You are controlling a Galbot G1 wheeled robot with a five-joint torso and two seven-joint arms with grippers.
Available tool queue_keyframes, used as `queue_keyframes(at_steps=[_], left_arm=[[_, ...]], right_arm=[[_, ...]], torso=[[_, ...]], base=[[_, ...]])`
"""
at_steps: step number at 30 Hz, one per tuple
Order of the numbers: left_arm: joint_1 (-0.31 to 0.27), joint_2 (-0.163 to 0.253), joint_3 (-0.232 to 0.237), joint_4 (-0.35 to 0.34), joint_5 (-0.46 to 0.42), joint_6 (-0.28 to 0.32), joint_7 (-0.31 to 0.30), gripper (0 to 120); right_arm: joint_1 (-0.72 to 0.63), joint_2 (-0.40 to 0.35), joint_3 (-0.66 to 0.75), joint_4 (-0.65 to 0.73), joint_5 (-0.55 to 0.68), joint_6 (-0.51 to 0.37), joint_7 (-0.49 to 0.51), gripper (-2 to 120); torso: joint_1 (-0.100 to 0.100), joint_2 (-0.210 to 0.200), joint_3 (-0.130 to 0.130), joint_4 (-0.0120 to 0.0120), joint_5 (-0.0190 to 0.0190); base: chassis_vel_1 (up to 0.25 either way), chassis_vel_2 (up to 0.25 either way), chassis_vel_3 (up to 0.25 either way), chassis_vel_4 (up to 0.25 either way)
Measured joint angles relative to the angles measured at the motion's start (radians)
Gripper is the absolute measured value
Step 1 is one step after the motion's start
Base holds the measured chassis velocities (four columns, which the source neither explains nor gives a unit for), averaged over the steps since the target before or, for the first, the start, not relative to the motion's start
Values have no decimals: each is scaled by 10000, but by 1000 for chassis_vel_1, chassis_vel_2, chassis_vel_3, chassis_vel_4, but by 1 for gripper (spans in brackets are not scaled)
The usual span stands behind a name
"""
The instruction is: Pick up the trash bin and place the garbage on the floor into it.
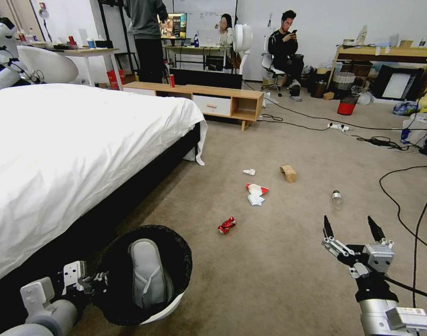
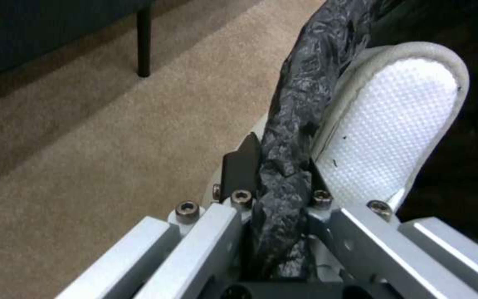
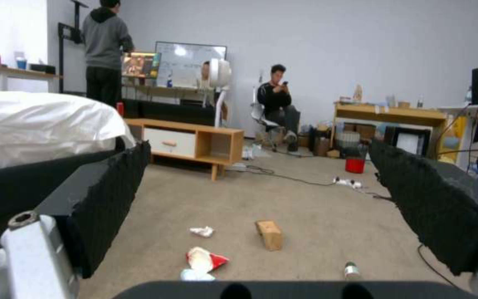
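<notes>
- Left gripper (image 1: 101, 279), low at the robot's left beside the bed, is clamped on the near rim of the trash bin (image 1: 169, 310), its fingers pinching the folded black bag; the left wrist view shows the bag's crinkled edge (image 2: 283, 166) squeezed between the two jaws.
- Trash bin is white with a black liner, its mouth tipped toward the camera, and a white slipper (image 1: 148, 275) lies inside it.
- Right gripper (image 1: 349, 228) hangs over the carpet at the robot's right with its two black fingers spread wide and nothing between them.
- Garbage is scattered on the floor (image 1: 278, 261) ahead, well apart from both grippers.
- Crushed red can (image 1: 226, 225) lies nearest the bin.
- Red-and-white wrapper (image 1: 256, 189) sits farther out, touching a crumpled white tissue (image 1: 255, 199).
- Another tissue (image 1: 249, 171) lies beyond that, near the foot of the bed (image 1: 73, 135).
- Brown paper bag (image 1: 288, 173) rests to the right of the tissues.
- Small clear bottle (image 1: 336, 197) lies farthest right, ahead of the right gripper.
- Black cables (image 1: 400, 205) cross the carpet at the right.
</notes>
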Motion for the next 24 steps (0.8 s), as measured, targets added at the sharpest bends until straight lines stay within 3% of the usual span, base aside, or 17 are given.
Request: queue_keyframes(at_steps=[11, 24], left_arm=[[-23, -25, -31, 7, 62, 1, 57, 2], [-24, -34, -43, 10, 132, 2, 114, 2]], right_arm=[[-87, 73, 31, 28, -41, 106, -52, 100], [-164, 140, 32, 29, -93, 215, -97, 100]], torso=[[0, 0, 0, 0, 0], [1, 0, 0, -1, 0]], base=[[0, 0, 0, 0], [-63, 62, 70, -57]])
